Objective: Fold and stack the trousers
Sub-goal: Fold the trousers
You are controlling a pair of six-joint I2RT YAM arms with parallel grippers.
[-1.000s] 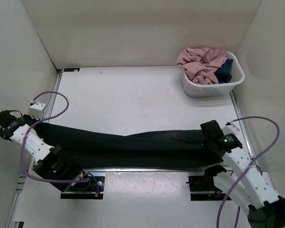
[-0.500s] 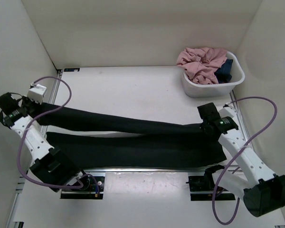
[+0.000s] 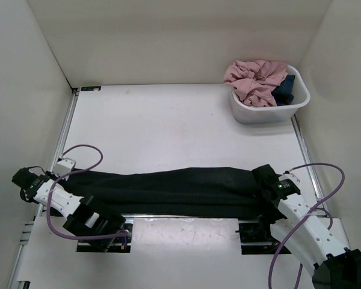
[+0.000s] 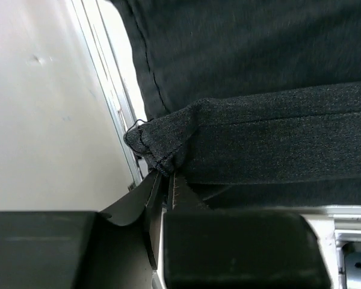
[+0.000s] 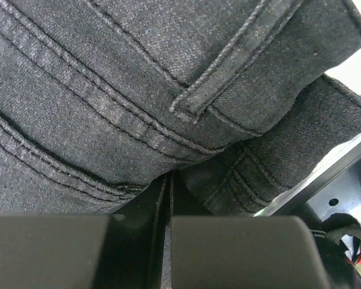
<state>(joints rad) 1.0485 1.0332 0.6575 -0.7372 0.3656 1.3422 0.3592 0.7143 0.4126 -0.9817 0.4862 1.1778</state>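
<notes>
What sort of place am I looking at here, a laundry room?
Probably a robot test bench, not a laundry: a white table boxed in by plain panels, two robot arms bolted at its near edge holding black trousers, and a tub of crumpled clothes.

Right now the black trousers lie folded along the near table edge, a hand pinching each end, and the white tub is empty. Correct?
The white tub is not empty: the top external view shows a pink garment and a dark blue garment in it. The rest holds: the trousers lie along the near edge, left hand and right hand pinching the ends.
</notes>
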